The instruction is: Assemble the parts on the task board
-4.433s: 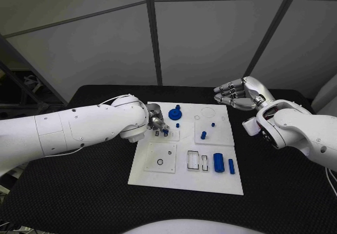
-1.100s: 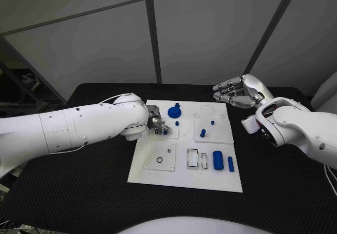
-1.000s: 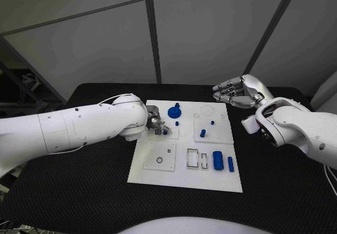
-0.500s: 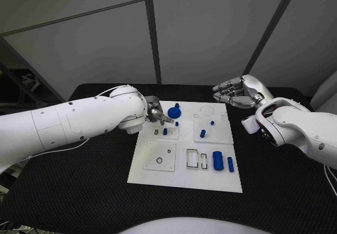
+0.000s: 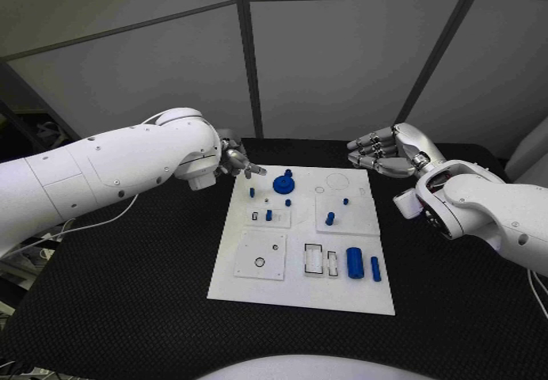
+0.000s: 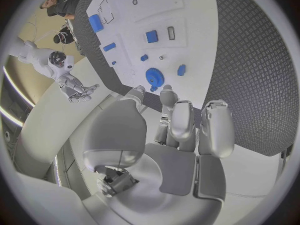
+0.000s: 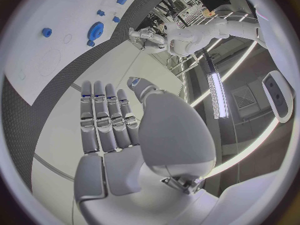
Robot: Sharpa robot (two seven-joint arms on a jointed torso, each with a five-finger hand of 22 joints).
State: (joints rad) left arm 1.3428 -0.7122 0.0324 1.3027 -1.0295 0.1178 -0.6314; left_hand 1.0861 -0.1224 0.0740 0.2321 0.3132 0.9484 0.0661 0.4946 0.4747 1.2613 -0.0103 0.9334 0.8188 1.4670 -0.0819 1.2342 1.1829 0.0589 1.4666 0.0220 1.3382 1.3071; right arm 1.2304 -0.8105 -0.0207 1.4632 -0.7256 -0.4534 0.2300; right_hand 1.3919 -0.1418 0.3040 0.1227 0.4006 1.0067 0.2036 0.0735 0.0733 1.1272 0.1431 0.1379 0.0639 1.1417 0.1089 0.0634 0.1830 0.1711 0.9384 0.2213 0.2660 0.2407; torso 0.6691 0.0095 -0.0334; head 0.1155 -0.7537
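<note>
In the head view the task board [image 5: 302,289] lies mid-table, bearing a blue gear [image 5: 283,186], small blue pegs and a blue cylinder [image 5: 355,263]. The left hand [image 5: 237,160] hovers off its far-left corner, fingers curled nearly shut, holding nothing. The right hand [image 5: 388,152] hangs beyond the far-right corner, empty. In the left wrist view the fingers [image 6: 181,120] point toward the gear [image 6: 154,77]. In the right wrist view the fingers [image 7: 103,117] lie straight, side by side.

Even cool light, fisheye-bent edges
</note>
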